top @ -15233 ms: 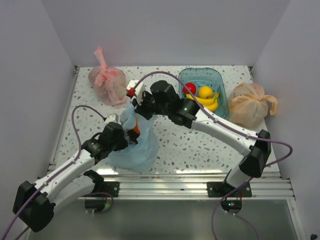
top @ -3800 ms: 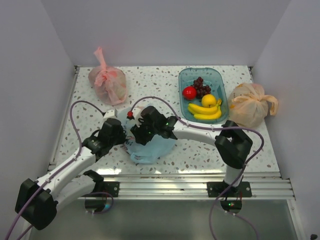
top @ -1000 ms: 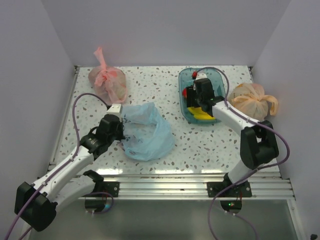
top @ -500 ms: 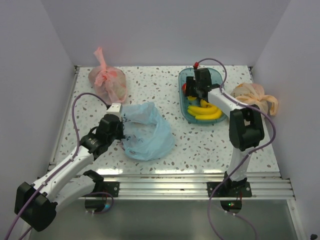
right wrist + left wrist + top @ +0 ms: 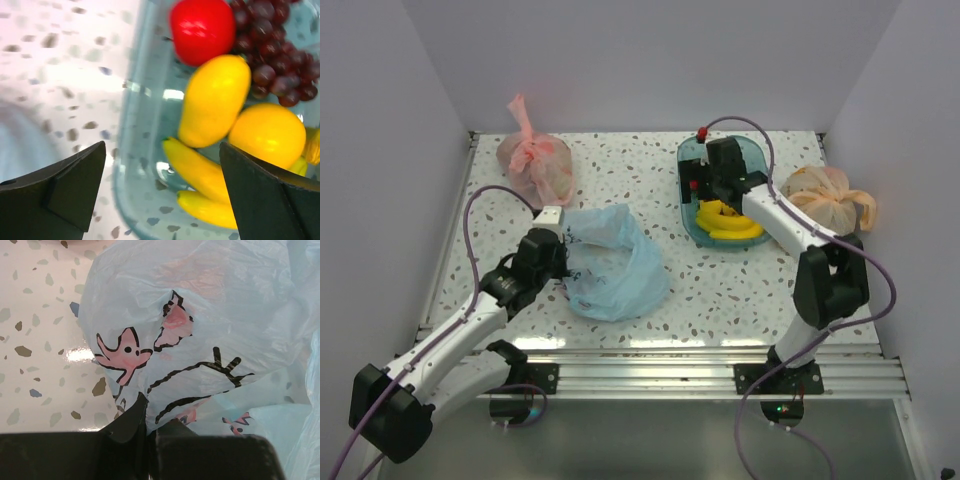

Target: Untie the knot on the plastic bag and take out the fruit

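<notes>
The light blue plastic bag [image 5: 618,268] lies slumped and open on the table, left of centre. My left gripper [image 5: 558,262] is shut on its left edge. In the left wrist view the printed film [image 5: 200,320] is pinched between the black fingertips of that gripper [image 5: 149,414]. My right gripper [image 5: 712,192] hangs open over the teal tray [image 5: 686,205] with nothing between its fingers [image 5: 75,185]. Below it lie a red apple [image 5: 202,27], dark grapes [image 5: 280,50], a long yellow fruit [image 5: 215,100], a round yellow fruit [image 5: 267,135] and bananas [image 5: 200,175].
A tied pink bag [image 5: 535,165] sits at the back left. A tied orange bag [image 5: 820,205] rests to the right of the tray, close to the right arm's forearm. White walls close in the table on three sides.
The right gripper's jaws have spread wide above the tray, and the long yellow fruit now lies loose among the others. The left arm and the blue bag have moved.
</notes>
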